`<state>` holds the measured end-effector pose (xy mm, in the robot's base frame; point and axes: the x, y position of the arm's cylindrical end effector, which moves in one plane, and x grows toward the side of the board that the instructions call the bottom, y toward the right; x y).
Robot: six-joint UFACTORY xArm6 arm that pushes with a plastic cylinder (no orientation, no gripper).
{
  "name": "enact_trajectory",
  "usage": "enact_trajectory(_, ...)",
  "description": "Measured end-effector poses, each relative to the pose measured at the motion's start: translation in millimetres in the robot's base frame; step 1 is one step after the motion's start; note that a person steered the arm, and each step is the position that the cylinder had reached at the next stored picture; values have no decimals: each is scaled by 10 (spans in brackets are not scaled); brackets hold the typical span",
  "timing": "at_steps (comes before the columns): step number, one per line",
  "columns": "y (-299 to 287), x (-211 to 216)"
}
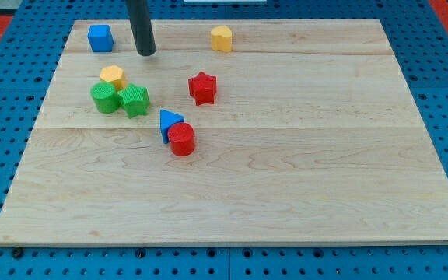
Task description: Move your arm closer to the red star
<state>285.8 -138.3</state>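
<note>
- Eight small blocks sit on the wooden board [302, 194], all in its upper left half; the whole stretch toward the board's bottom edge and right edge holds nothing.
- Nearest the bottom edge is a red cylinder [182, 140], touching a blue triangle [169, 122] just behind it.
- Further up, toward the left edge, a green cylinder [106, 98] and a green star [134, 99] stand side by side, with a yellow block [113, 76] right behind them.
- About level with that cluster and to its right, well apart from it, stands the red star [202, 88], alone, with bare wood on every side.
- It looks like a light, rigid plastic piece that would slide readily on the smooth wood; its points could make it spin if touched off-centre, so a flat approach toward its middle seems safest.
- Near the top edge lie a blue cube [99, 37] at the left corner and a yellow block with flattened corners [221, 38] further right.
- Between those two, my tip [146, 54] rests on the board; it is a plain rod with no fingers to open or close, touching no block, up and left of the red star.
</note>
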Motion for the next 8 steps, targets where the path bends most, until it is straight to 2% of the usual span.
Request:
enact_trajectory(1, 32, 325)
enact_trajectory(3, 99, 432)
enact_trajectory(4, 299, 656)
enact_trajectory(7, 351, 717)
enact_trajectory(8, 541, 778)
